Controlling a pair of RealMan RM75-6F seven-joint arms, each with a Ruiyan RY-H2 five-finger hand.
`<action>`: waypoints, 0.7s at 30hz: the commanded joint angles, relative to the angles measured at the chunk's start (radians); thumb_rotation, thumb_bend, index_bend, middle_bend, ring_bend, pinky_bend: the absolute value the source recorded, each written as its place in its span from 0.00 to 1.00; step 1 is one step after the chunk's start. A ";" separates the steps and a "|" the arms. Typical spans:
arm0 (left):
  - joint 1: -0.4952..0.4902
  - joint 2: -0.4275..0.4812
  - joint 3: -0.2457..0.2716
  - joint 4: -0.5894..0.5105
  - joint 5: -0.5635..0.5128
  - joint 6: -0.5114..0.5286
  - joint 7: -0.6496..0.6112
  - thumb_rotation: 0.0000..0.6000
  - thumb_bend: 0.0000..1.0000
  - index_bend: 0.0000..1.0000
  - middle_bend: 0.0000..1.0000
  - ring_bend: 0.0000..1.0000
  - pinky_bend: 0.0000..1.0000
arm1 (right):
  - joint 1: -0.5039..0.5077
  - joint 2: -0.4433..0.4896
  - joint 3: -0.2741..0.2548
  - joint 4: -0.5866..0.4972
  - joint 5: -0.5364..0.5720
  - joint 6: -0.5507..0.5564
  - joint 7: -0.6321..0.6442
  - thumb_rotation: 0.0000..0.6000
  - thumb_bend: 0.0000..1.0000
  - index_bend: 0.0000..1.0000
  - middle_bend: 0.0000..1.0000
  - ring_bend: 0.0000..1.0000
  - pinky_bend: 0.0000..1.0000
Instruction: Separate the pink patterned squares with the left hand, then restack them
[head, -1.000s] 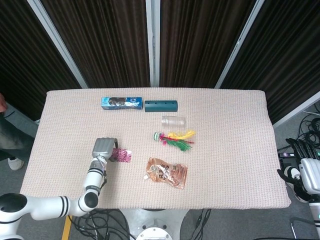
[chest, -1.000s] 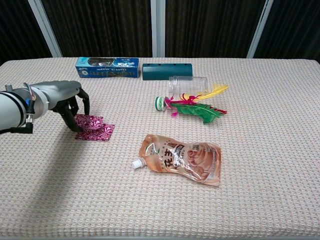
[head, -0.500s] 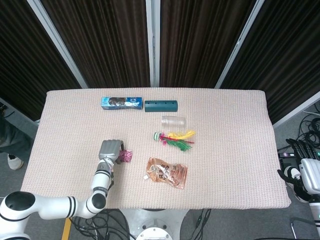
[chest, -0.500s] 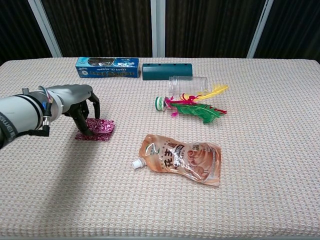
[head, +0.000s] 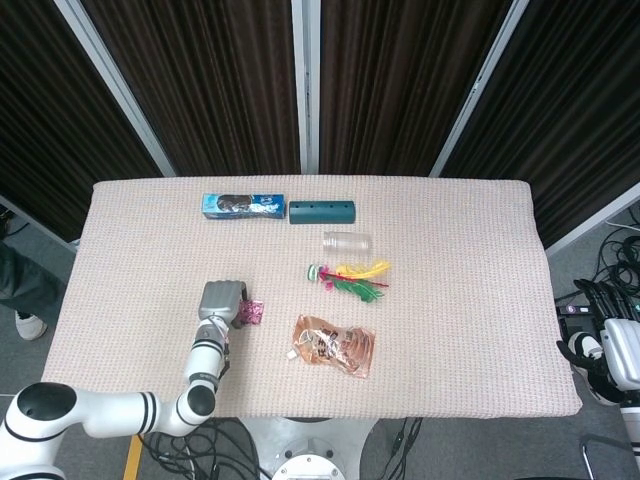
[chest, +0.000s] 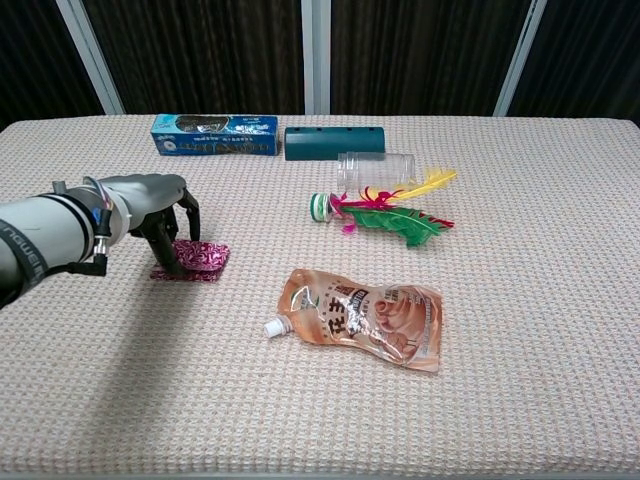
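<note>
The left hand (chest: 160, 215) pressed its fingertips on the pink patterned squares (chest: 200, 259), which lay stacked; restacking seemed nearly finished.

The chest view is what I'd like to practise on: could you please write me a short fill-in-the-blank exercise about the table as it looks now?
1. The left hand rests its fingers on the ____ patterned squares.
2. The teal block lies directly to the right of the ____ biscuit box.
3. The clear jar lies on its ____, just behind the feathered shuttlecock.
4. The orange spouted pouch lies ____ the camera than the shuttlecock.

Missing words: pink; blue; side; nearer
</note>
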 joint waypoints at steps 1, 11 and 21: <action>0.002 -0.001 0.002 0.002 -0.003 -0.002 0.000 1.00 0.26 0.48 0.88 0.91 0.98 | 0.000 0.000 0.000 0.001 0.001 -0.002 0.001 1.00 0.13 0.10 0.09 0.03 0.00; 0.003 -0.002 0.000 0.023 -0.019 -0.015 0.005 1.00 0.26 0.46 0.88 0.91 0.98 | 0.000 -0.002 -0.001 0.004 0.001 -0.003 0.003 1.00 0.13 0.10 0.09 0.03 0.00; 0.006 0.001 -0.003 0.018 -0.019 -0.021 -0.004 1.00 0.25 0.37 0.88 0.91 0.98 | -0.002 0.000 -0.001 -0.003 -0.002 0.001 0.000 1.00 0.13 0.10 0.09 0.02 0.00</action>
